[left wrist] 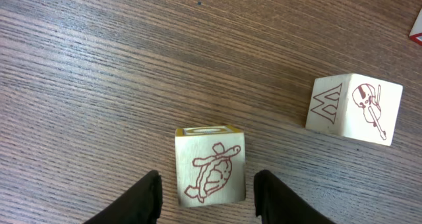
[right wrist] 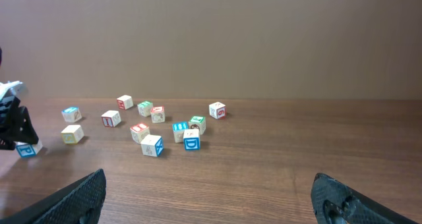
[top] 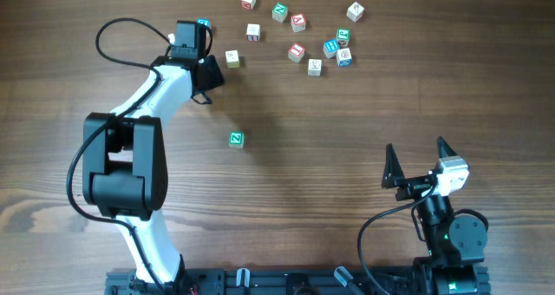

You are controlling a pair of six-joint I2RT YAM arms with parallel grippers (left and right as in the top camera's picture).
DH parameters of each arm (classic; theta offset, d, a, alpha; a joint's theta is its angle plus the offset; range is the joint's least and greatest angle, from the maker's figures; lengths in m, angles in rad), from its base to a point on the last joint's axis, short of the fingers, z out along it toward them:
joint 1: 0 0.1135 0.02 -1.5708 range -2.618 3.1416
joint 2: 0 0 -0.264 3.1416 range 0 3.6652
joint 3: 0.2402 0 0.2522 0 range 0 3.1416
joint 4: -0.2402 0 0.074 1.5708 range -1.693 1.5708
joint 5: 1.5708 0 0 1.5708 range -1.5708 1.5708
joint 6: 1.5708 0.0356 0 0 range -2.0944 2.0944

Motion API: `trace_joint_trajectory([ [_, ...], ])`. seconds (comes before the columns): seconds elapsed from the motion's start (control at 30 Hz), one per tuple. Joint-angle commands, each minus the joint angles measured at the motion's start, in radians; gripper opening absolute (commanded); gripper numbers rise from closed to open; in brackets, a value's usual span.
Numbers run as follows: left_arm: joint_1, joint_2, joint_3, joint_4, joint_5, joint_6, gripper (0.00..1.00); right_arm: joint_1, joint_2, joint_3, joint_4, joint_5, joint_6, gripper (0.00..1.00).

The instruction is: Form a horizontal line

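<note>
The left gripper [left wrist: 208, 188] straddles the turtle cube [left wrist: 210, 165], jaws apart, seemingly not touching it; the right gripper [top: 415, 147], well away, gapes empty.

Left wrist cam: the turtle cube [left wrist: 211, 166], sitting between the left gripper's [left wrist: 208, 184] fingers, has a red turtle drawing. Its top-face letter is too foreshortened to read. The violin cube [left wrist: 354, 110], ahead and to the right of that gripper, has a red outline "W" lying sideways next to a violin drawing.

Overhead: the lone green cube [top: 236, 139], well apart from that gripper, looks like "Z".

Right wrist cam: the blue-faced cube [right wrist: 191, 143], ahead of the right gripper [right wrist: 211, 197] at the cluster's near edge, reads "D". Letters on the other cubes are too small to read.
</note>
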Motion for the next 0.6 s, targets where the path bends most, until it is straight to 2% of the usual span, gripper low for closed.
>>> trace_joint_trajectory([
  [0.0, 0.006, 0.0, -0.009, -0.005, -0.01, 0.002, 0.52, -0.004, -0.008, -0.001, 0.006, -0.013, -0.01, 1.0],
  [0.07, 0.006, 0.0, -0.009, -0.005, -0.01, 0.002, 0.55, -0.004, -0.008, -0.001, 0.006, -0.012, -0.009, 1.0],
  [0.17, 0.006, 0.0, -0.01, -0.005, -0.01, 0.003, 0.68, -0.004, -0.008, -0.001, 0.006, -0.012, -0.01, 1.0],
  [0.2, 0.006, 0.0, -0.009, -0.005, -0.01, 0.002, 0.68, -0.004, -0.008, -0.001, 0.006, -0.012, -0.01, 1.0],
  [0.3, 0.006, 0.0, -0.01, -0.008, -0.01, 0.002, 0.64, -0.004, -0.008, -0.001, 0.006, -0.012, -0.009, 1.0],
  [0.43, 0.006, 0.0, -0.01, -0.016, -0.01, 0.002, 0.64, -0.004, -0.008, -0.001, 0.006, -0.012, -0.009, 1.0],
  [0.57, 0.006, 0.001, -0.01, -0.015, -0.01, 0.002, 0.49, -0.004, -0.008, -0.001, 0.006, -0.012, -0.009, 1.0],
])
